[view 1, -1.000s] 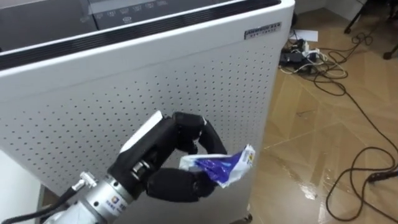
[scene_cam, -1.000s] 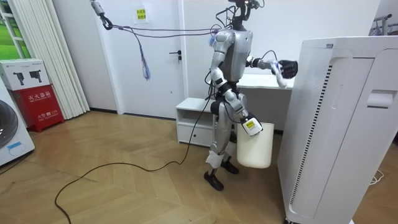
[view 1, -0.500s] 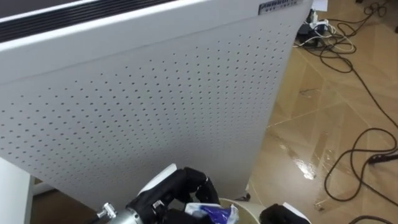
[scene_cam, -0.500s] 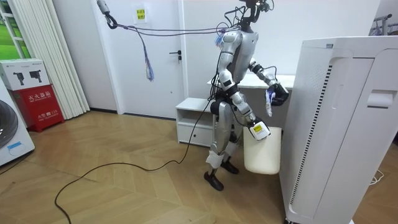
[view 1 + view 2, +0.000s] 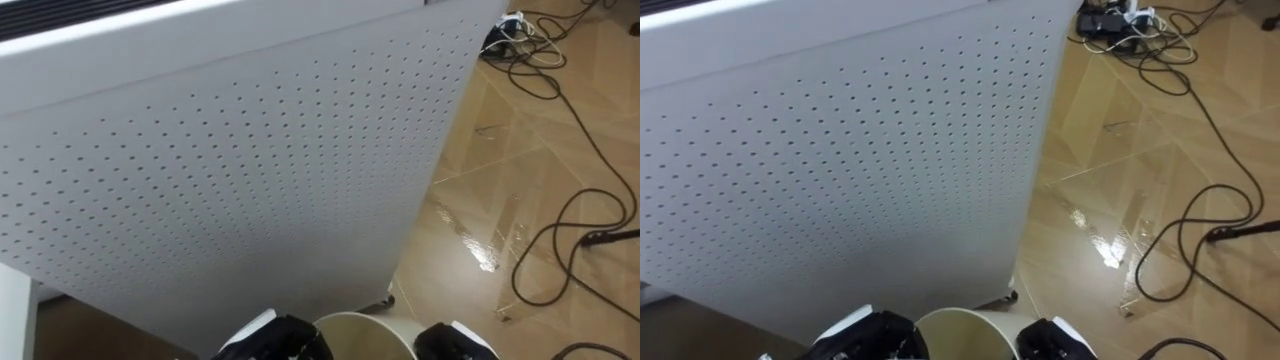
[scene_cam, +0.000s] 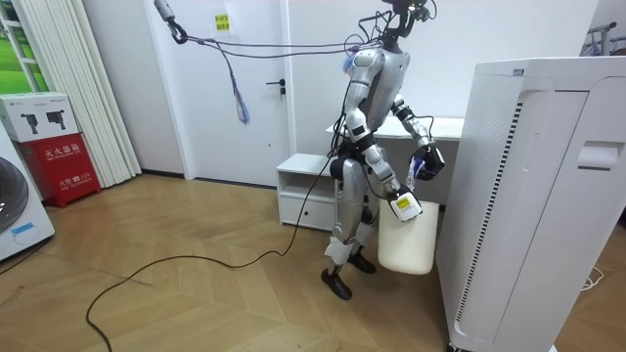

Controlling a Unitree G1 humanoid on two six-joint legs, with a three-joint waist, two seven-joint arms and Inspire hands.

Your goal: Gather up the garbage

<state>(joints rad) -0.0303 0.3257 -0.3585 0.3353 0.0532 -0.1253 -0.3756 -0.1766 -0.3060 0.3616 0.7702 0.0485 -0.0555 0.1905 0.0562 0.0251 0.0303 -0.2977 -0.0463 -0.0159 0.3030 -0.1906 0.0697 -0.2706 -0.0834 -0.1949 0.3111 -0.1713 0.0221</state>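
Observation:
In the room view, my left hand [image 6: 429, 159] is shut on a blue and white wrapper [image 6: 419, 169] at waist height, just above a white bin [image 6: 406, 240]. My right hand [image 6: 395, 198] grips the bin's upper rim and carries it at thigh height. In the eye views the bin's round rim [image 5: 362, 322] sits at the bottom edge. The back of my left hand [image 5: 278, 340] shows just left of the rim and my right hand [image 5: 455, 342] just right of it. The frame edge cuts off both hands' fingers there.
I stand close to a tall white perforated appliance [image 5: 230, 160], which rises right in front of the bin. Dark cables [image 5: 560, 250] and a power strip [image 5: 500, 35] lie on the wooden floor to my right. A low white cabinet [image 6: 303, 191] is behind me.
My left hand has come down with the wrapper from chest height to just above the bin. The head camera has tipped downward, so the appliance's control panel has left the picture.

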